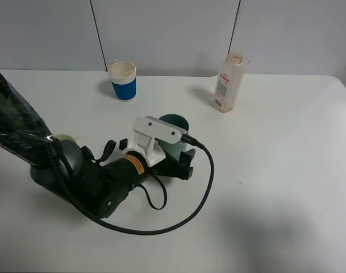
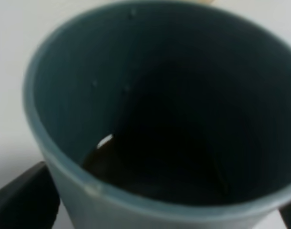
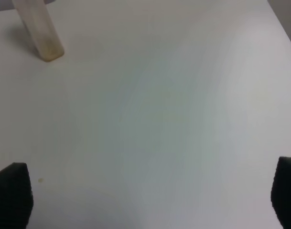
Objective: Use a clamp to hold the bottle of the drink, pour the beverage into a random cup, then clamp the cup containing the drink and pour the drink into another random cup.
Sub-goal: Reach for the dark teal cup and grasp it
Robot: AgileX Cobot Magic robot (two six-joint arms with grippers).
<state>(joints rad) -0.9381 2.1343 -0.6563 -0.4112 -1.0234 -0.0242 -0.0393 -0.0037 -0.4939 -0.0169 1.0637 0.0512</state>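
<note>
A white desk (image 1: pixel 286 170) seen from above. An uncapped bottle (image 1: pixel 229 82) stands upright at the back right, near empty, apparently set aside after pouring. A blue cup (image 1: pixel 123 81) stands upright at the back left, well apart from it, likely the cup to be filled next. Mid-desk, a teal cup (image 1: pixel 175 121) holds a dark drink at its bottom. The left pincer (image 2: pixel 159 210) reaches low across the desk, its black fingers (image 2: pixel 23 200) part open on either side of the teal cup, not yet clamped. The right pincer (image 3: pixel 145 195) hovers over bare desk, spread wide, holding and touching nothing, out of the way.
</note>
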